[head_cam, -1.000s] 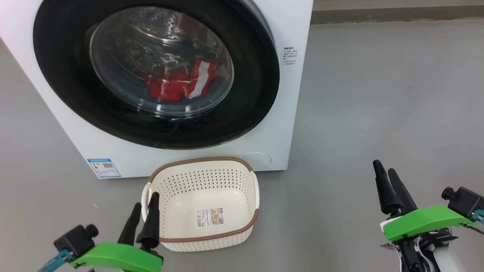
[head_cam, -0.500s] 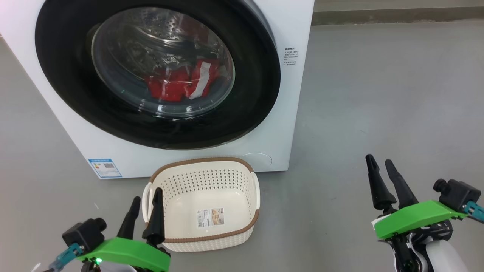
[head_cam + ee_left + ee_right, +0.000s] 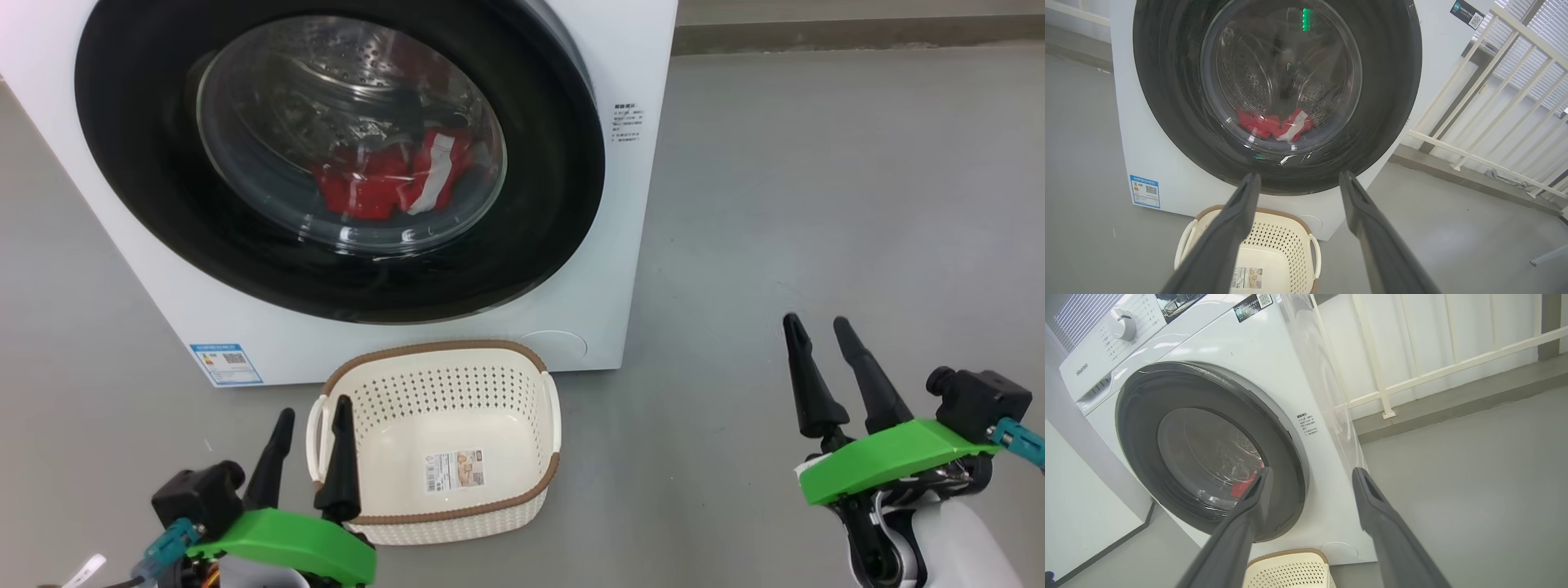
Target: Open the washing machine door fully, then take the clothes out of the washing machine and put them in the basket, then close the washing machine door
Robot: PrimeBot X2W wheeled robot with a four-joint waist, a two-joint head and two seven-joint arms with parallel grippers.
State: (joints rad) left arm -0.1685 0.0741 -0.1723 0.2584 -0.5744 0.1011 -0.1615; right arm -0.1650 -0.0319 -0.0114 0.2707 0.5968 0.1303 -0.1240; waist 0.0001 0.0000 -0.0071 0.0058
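Head view: left gripper (image 3: pixel 313 407) and right gripper (image 3: pixel 815 320) spread, empty; best hook the glossy black round door (image 3: pixel 559 163) by its right rim, clearing the cream perforated basket (image 3: pixel 433 346).

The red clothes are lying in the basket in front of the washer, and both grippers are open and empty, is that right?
No. The head view shows the red clothes inside the washer, behind its door glass; the basket in front of it holds none. The left gripper and right gripper are open and empty.
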